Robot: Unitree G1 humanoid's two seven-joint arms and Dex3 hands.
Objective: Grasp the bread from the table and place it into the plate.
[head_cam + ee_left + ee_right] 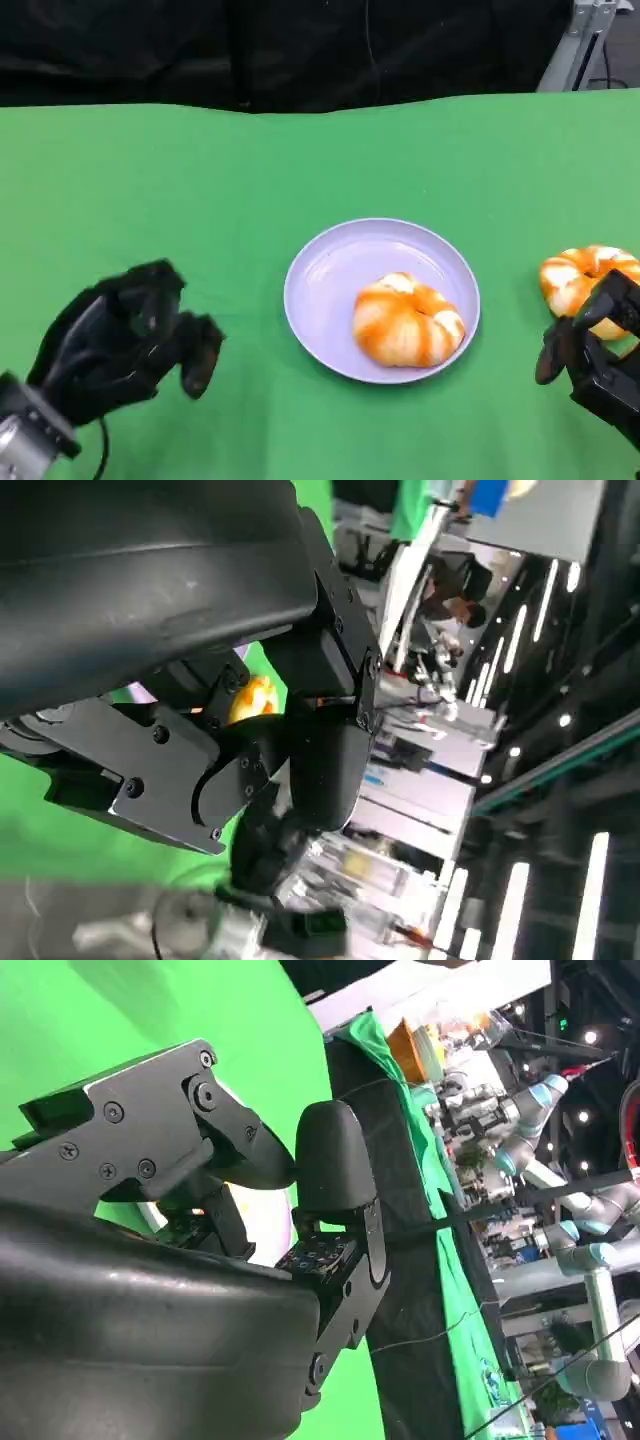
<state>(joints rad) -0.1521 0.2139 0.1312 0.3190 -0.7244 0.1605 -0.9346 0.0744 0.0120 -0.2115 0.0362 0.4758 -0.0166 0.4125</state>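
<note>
- Green cloth covers the table; black drape runs along its far edge.
- Lavender plate sits about mid-table; used as the landmark below.
- One bread, orange-and-white glazed, lies inside the plate, toward the side nearest the right hand and the robot.
- Second bread, same look, lies on the cloth well apart from the plate, on the robot's right side, close to the table edge.
- Right hand is just beside that second bread, on the robot's side of it; black fingers overlap the bread's near edge from this angle. Whether they touch or hold it cannot be told; nothing clearly sits inside the hand.
- Left hand hangs over the cloth well apart from the plate, on the robot's left. Fingers are nearly shut, nothing between them: empty.
- Left wrist view: a sliver of orange bread shows past the hand's shell, green cloth around it.
- Right wrist view: pale plate surface glimpsed between the fingers, cloth beyond.
</note>
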